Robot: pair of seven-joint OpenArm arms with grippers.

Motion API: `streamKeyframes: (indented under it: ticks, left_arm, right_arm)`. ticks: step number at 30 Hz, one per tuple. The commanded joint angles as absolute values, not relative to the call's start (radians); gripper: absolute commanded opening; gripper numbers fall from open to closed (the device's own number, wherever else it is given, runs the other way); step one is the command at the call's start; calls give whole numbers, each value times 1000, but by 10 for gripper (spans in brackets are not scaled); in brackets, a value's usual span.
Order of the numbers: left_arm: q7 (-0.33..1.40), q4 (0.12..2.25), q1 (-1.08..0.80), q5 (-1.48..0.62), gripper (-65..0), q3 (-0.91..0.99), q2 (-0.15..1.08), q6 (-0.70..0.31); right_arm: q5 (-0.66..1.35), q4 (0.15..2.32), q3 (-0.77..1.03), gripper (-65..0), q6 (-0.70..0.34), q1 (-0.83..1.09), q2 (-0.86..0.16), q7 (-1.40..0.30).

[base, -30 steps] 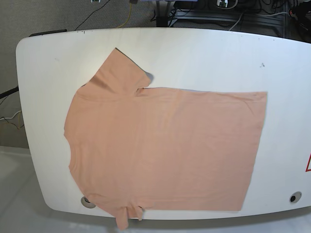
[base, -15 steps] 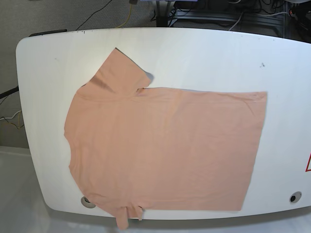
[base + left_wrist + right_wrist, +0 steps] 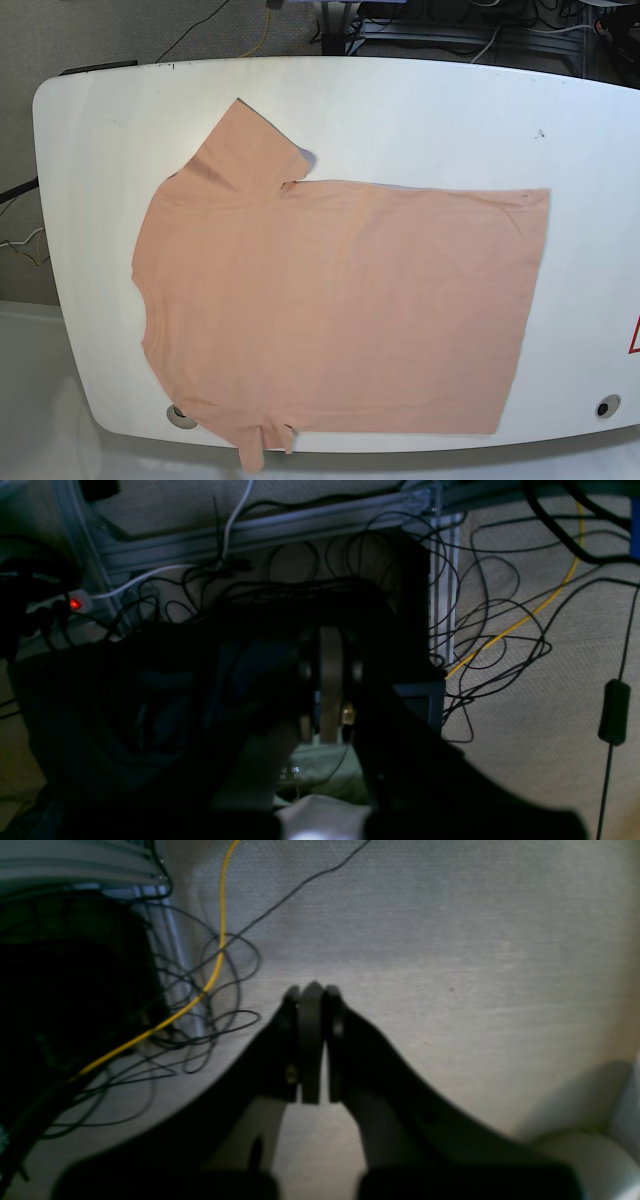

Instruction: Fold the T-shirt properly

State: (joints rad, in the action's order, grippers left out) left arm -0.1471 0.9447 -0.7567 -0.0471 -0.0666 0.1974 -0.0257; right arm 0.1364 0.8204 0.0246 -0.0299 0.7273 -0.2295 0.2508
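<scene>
Both the left gripper (image 3: 327, 685) and the right gripper (image 3: 311, 1040) are hanging closed and empty off the table (image 3: 420, 110), while the T-shirt (image 3: 340, 310), looking soft, light and limp, is probably best pinched at a hem corner or sleeve edge.

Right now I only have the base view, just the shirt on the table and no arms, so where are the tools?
Observer: Both are off the table. The right tool points at bare carpet beside loose cables.
Operator: Is it holding anything?
Observer: No, its jaws are shut on nothing.
Operator: And the left one?
Observer: The left tool is shut too, hanging over a dark tangle of cables by a metal rail. Neither wrist view shows the shirt.
</scene>
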Motion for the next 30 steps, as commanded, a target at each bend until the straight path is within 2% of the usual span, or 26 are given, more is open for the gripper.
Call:
streamKeyframes:
  ticks: [1,13,15,30]
  left_arm:
    - [-153,973,-787,-49,-650,-65,217,-24]
    - [-123,1176,-895,-53,-650,-50,259,-25]
    - [-114,1292,-938,-52,-650,-53,264,-24]
    - [-114,1677,-1088,-43,-650,-23,304,-17]
  right_arm:
    - [145,868,26,-650,-30,765,-238,260]
    - [159,1227,38,-650,-36,942,-240,223]
    - [176,1347,52,-650,-40,1020,-241,199]
    - [318,1666,188,-650,-52,1171,-234,158]
